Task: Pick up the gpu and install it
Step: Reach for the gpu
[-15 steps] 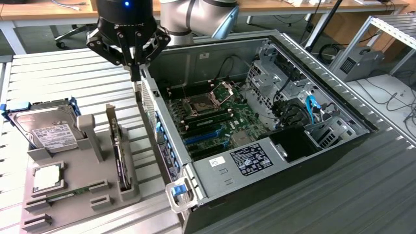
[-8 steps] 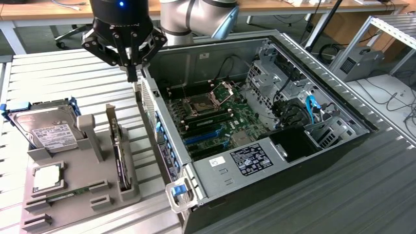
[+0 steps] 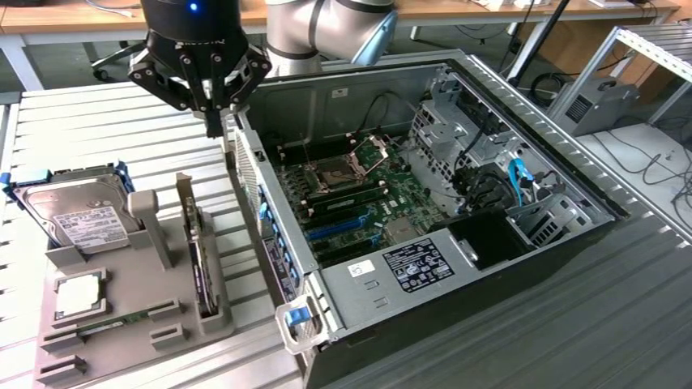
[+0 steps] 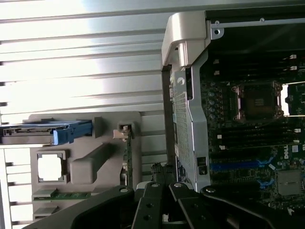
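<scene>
The gpu (image 3: pixel 196 243) stands on edge in a slot of the grey holder (image 3: pixel 141 304), its green board edge up and its silver bracket at the far end. The wrist view sees the gpu (image 4: pixel 127 155) edge-on as a thin green strip. My gripper (image 3: pixel 216 126) hangs above the table, beyond the card's far end and beside the rear wall of the open computer case (image 3: pixel 433 300). Its fingers are shut with nothing between them. My gripper (image 4: pixel 162 169) also reaches into the wrist view, close to the card's end. Blue expansion slots (image 3: pixel 337 231) lie on the motherboard (image 4: pixel 248 138).
The holder also carries a hard drive (image 3: pixel 74 212) in a blue caddy, a processor (image 3: pixel 78 293) and a memory stick (image 3: pixel 108 326). The case's perforated rear wall (image 3: pixel 251 174) rises between holder and motherboard. Cables and drive cages (image 3: pixel 492 174) crowd the case's far side.
</scene>
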